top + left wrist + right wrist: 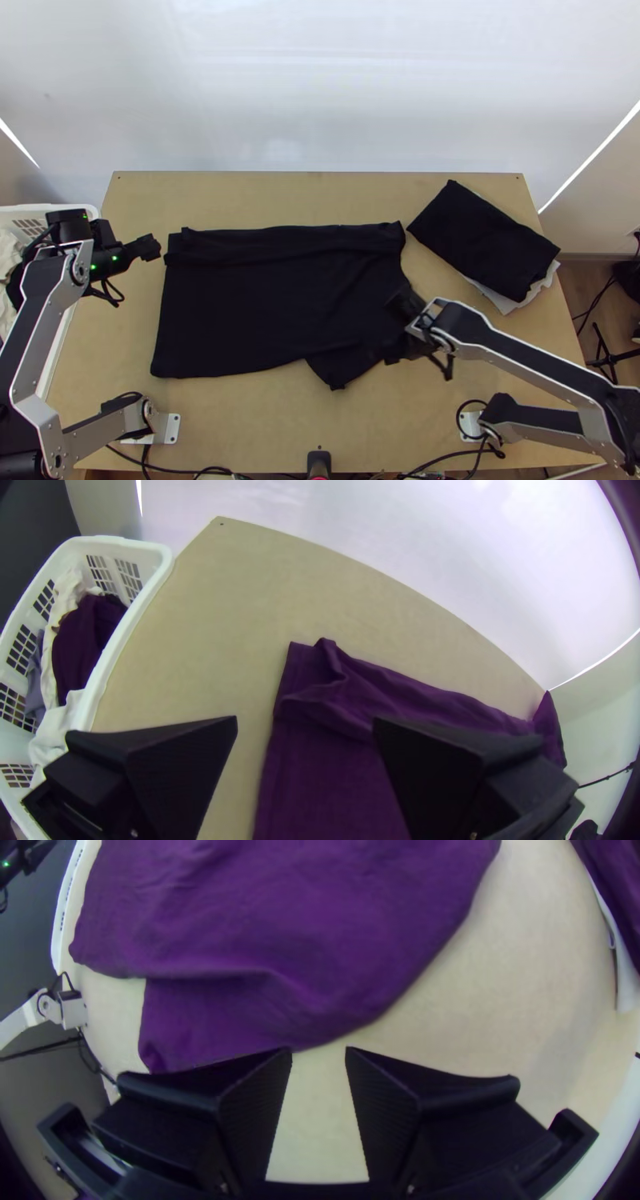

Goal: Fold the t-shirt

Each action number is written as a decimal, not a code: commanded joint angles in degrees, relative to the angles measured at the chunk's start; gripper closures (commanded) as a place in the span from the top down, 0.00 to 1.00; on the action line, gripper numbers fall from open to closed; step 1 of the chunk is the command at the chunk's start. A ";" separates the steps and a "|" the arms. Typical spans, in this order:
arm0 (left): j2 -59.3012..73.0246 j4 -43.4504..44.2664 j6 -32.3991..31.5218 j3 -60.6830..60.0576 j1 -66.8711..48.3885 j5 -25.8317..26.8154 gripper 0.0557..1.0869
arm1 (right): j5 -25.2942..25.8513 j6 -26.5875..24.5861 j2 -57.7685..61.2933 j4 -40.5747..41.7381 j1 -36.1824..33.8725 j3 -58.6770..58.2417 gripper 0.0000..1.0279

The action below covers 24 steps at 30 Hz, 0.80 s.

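Observation:
In the top view the black t-shirt lies spread across the middle of the table, its far edge turned over in a band and one sleeve sticking out at the near right. My left gripper is just off the shirt's far left corner, and my right gripper is over its right side by the sleeve. In the left wrist view the shirt looks purple, and my left gripper stands open, holding nothing. My right gripper is open near the shirt's edge, with bare table between its fingers.
A folded black cloth lies on white cloth at the table's far right. A white basket with clothes in it stands along the left edge. The wooden table has bare room beyond the shirt.

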 commanded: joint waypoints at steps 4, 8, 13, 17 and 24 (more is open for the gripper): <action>-2.93 -1.30 -1.36 0.03 -0.43 -2.24 0.96 | 3.61 8.61 6.07 9.85 3.87 -0.56 0.34; -3.72 -1.92 -2.07 0.03 -0.43 -2.51 0.96 | 3.70 8.44 4.14 7.74 6.59 -0.74 0.34; -3.81 -2.09 -2.86 0.03 -0.95 -3.38 0.96 | 3.79 10.54 1.86 7.48 8.18 -0.83 0.35; -3.81 -2.18 -3.91 -0.05 -2.01 -3.82 0.96 | 3.79 13.27 1.94 7.48 8.18 -0.21 0.35; -3.81 -2.18 -4.97 0.38 -3.33 -5.14 0.96 | 3.79 14.50 5.72 7.74 12.39 -0.39 0.35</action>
